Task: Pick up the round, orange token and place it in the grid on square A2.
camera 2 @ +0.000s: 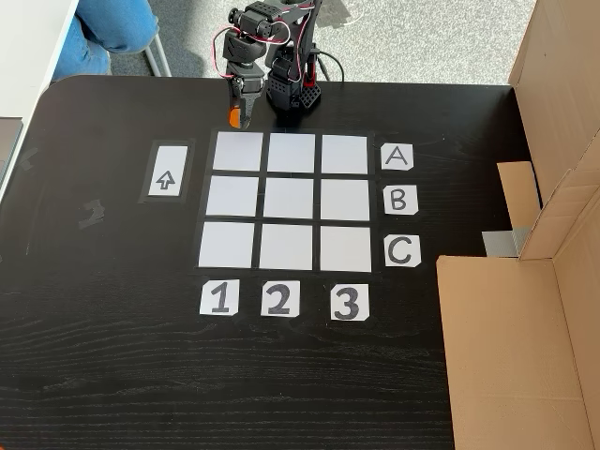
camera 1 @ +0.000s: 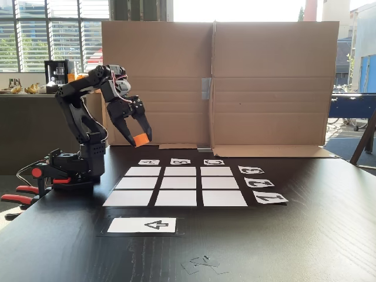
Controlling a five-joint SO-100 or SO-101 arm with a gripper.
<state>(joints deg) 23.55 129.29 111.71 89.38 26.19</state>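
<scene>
Above the black worktop point(camera 1: 294, 235), the hand point(camera 1: 140, 140) hangs in the air, pinching the orange token point(camera 1: 141, 140) between its two fingers. In a fixed view from above, the token point(camera 2: 234, 120) sits just past the edge of the grid point(camera 2: 287, 200), near the corner cell by the arrow card point(camera 2: 166, 181). Square A2 point(camera 2: 292, 153) is bare white. A cardboard wall point(camera 1: 264, 82) stands behind the grid.

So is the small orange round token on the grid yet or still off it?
Off it. The small orange round token sits between the gripper's fingers, above the black table.
</scene>
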